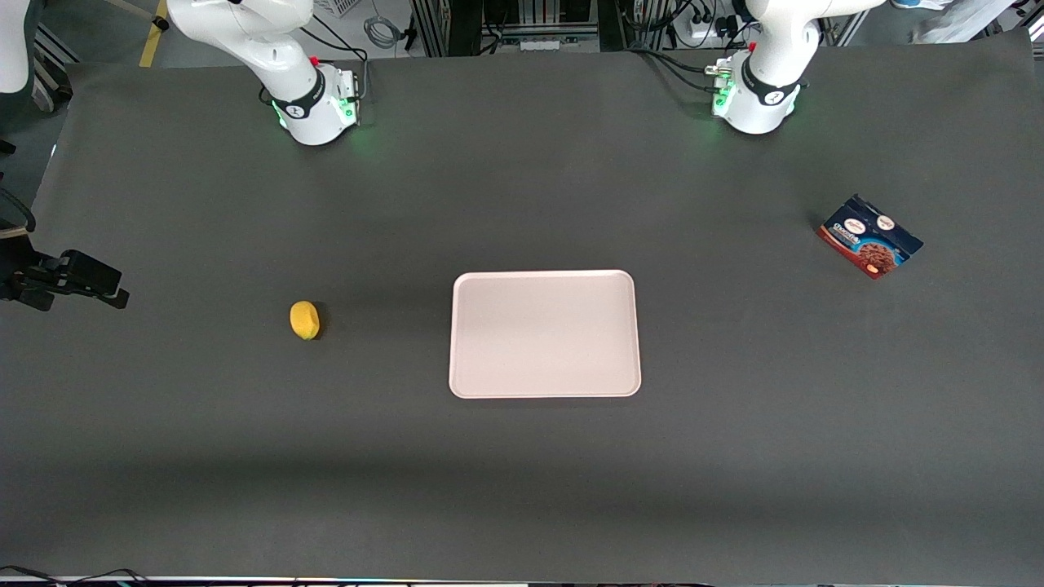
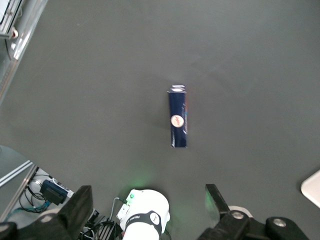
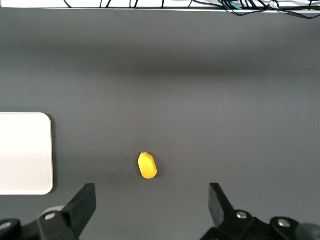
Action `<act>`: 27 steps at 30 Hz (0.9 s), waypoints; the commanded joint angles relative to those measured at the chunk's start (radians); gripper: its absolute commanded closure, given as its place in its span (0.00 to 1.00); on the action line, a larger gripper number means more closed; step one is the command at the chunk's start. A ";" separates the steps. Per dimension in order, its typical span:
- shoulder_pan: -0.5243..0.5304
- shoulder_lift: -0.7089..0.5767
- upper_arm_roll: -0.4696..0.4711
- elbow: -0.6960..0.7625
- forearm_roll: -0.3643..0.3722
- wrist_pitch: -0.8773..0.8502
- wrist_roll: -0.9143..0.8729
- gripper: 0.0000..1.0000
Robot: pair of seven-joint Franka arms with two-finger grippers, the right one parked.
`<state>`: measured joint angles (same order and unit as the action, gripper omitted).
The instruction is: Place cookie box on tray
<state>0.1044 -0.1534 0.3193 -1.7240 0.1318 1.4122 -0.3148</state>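
Dark grey cloth covers the whole table (image 1: 522,489), and cables and frame legs crowd the floor along the upper edge of the front view.

The left arm (image 1: 767,49) rises from its white base (image 1: 754,102), which glows green, at the top of that view and leaves the frame, so its upper part is out of sight there. Its wrist camera looks straight down on the cloth and on that same base. The gripper (image 2: 148,192) hangs well above the table, its two black fingers (image 2: 82,205) spread wide and grasping nothing.

The lump (image 1: 304,319), small, yellow and rounded, lies alone on the cloth toward the parked arm's end, about level with the tray. The tray (image 1: 545,281) sits mid-frame in the front view, pale pink with rounded corners and a low rim, nothing on it. Only one corner of it (image 2: 314,187) shows to the wrist camera.

The box (image 1: 869,236) rests on the cloth toward the working arm's end, well apart from the tray and a little farther from the front camera than it. Its blue face shows a chocolate cookie, a red-brown edge and two pale oval logos. The lettering cannot be read. From the wrist the box (image 2: 177,120) shows a narrow navy side with one oval logo, below the gripper and clear of it. Nothing lies between box and tray.
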 commanded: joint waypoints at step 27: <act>0.008 -0.347 0.109 -0.654 0.037 0.410 -0.087 0.00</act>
<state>0.1163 -0.4577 0.4157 -2.3188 0.1465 1.7757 -0.3911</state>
